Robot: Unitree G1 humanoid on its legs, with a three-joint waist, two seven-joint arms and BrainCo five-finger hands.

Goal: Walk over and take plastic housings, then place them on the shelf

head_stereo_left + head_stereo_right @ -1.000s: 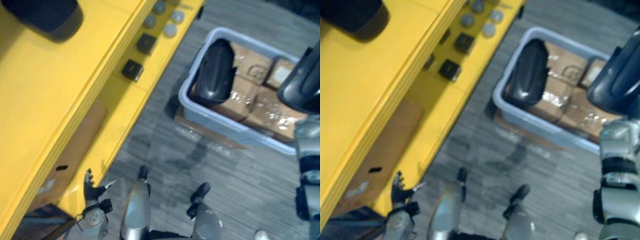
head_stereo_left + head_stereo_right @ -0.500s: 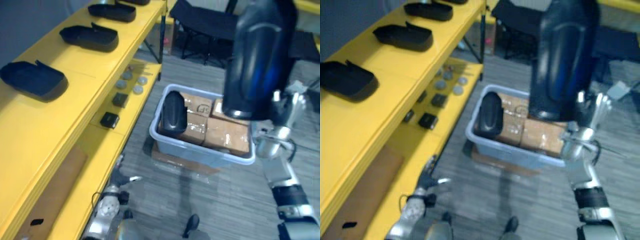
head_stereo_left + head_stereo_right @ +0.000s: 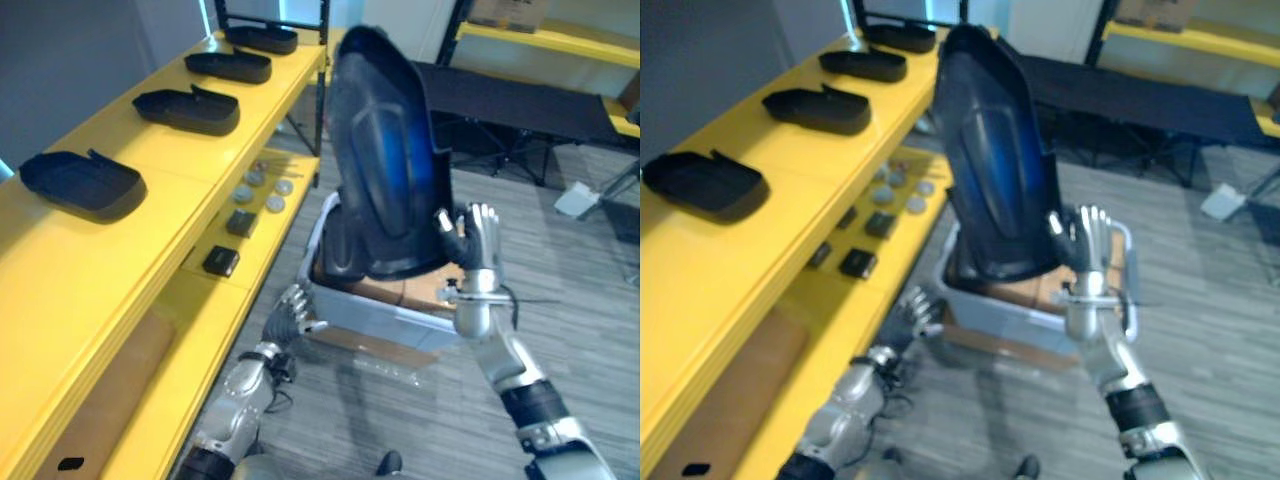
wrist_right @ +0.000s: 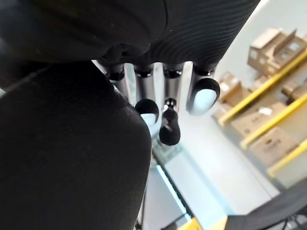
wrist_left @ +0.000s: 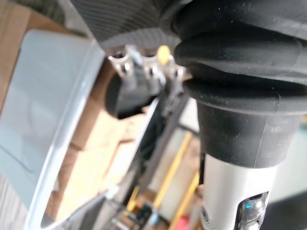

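My right hand (image 3: 478,245) holds a large black plastic housing (image 3: 385,170) upright in mid-air, thumb pinching its lower edge, fingers (image 4: 204,93) straight behind it. It hangs above a grey bin (image 3: 372,318) on the floor, beside the yellow shelf (image 3: 150,235). A second black housing (image 5: 125,96) stands in the bin among cardboard boxes, mostly hidden in the eye views. Several more housings lie along the shelf top, the nearest (image 3: 82,183) at the left. My left hand (image 3: 295,312) hangs low by the bin's near corner, fingers relaxed and empty.
The lower shelf carries small black blocks (image 3: 221,261) and grey discs (image 3: 262,185). A cardboard box (image 3: 110,390) sits under the shelf. A black folding table (image 3: 520,100) and another yellow rack (image 3: 560,40) stand at the back right.
The camera has tilted up towards the room. My right hand has swung the housing left and up, in front of the bin. My left hand has risen towards the bin's corner.
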